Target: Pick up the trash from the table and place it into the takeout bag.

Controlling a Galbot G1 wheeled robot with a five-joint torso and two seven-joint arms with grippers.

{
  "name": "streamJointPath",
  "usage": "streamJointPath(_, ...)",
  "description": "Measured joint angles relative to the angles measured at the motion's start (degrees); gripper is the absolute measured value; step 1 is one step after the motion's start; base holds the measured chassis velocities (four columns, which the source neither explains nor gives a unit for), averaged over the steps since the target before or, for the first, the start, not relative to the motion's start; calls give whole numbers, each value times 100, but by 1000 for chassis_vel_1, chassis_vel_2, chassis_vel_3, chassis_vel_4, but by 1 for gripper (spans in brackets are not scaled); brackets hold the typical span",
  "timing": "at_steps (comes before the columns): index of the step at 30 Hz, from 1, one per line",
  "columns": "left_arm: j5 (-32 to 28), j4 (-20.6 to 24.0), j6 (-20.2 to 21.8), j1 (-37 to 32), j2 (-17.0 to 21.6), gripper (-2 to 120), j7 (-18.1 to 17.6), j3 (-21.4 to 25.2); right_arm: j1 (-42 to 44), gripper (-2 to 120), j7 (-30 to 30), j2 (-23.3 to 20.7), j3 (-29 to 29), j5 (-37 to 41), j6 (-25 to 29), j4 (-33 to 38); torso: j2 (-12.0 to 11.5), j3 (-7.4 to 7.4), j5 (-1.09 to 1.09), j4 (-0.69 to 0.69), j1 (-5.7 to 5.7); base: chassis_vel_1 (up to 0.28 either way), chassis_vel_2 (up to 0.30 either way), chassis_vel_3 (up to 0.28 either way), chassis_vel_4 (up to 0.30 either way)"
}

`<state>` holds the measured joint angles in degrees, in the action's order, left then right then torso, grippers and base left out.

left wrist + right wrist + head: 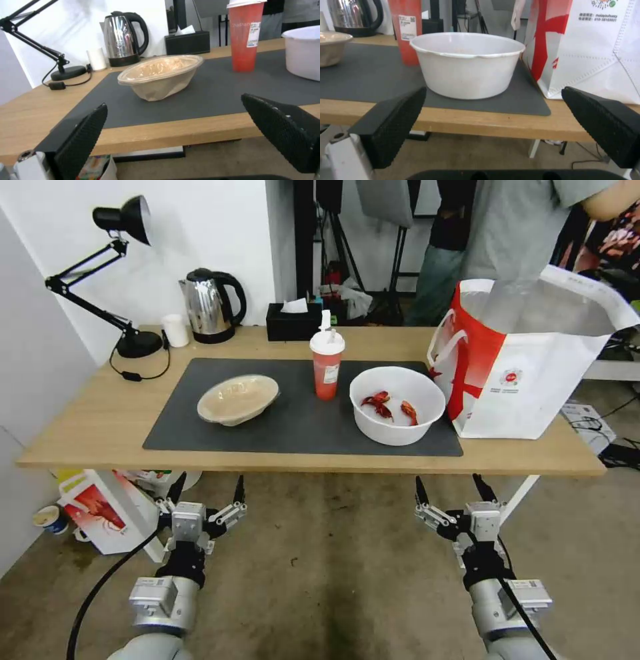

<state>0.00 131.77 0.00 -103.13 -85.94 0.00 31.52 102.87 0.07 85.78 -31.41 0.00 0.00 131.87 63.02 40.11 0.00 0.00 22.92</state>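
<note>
Setting: staged studio or lab room. Bare concrete floor [320,580]; black light stands [400,253] behind (cables trailing); long light-wood table [80,427].

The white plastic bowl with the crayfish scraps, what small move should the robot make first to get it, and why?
Probably move the right gripper forward to the round white plastic bowl. That gripper hangs just short of the light-wood table edge, jaws open, right in front of the bowl, which stands beside the large white takeout bag.
</note>
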Motion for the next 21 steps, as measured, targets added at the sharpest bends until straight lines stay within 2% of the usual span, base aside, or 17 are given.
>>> streamJointPath(5,0,0,0,0,0,100,0,0,-344,100,180,-233,154,90,87,188,0,0,1,0,0,0,0,0,0)
streamJointPath(7,0,0,0,0,-1,100,0,1,-805,100,352,-519,300,188,206,402,0,0,-3,7,1,0,0,0,0)
streamJointPath(9,0,0,0,0,1,100,0,0,-1020,100,439,-691,383,315,216,546,-1,1,4,-3,1,0,0,0,0)
streamJointPath(11,0,0,0,0,0,100,1,-1,-1185,100,509,-821,437,415,268,699,0,0,-1,0,0,0,0,0,0)
streamJointPath(14,0,0,0,0,1,100,0,-1,-1634,100,703,-1196,568,713,350,1047,0,0,3,1,0,0,0,0,0)
streamJointPath(15,0,0,0,0,1,100,0,-1,-1634,100,703,-1196,568,713,350,1047,0,0,3,1,0,0,0,0,0)
streamJointPath(16,0,0,0,0,0,100,0,0,-1834,100,803,-1396,541,854,354,1144,0,1,-7,4,1,0,0,0,0)
streamJointPath(18,0,0,0,0,1,100,0,1,-1899,100,836,-1474,526,913,338,1164,0,1,4,1,1,0,0,0,0)
streamJointPath(21,0,0,0,0,0,100,0,0,-1912,100,841,-1498,515,935,309,1175,0,0,0,-1,0,0,0,0,0)
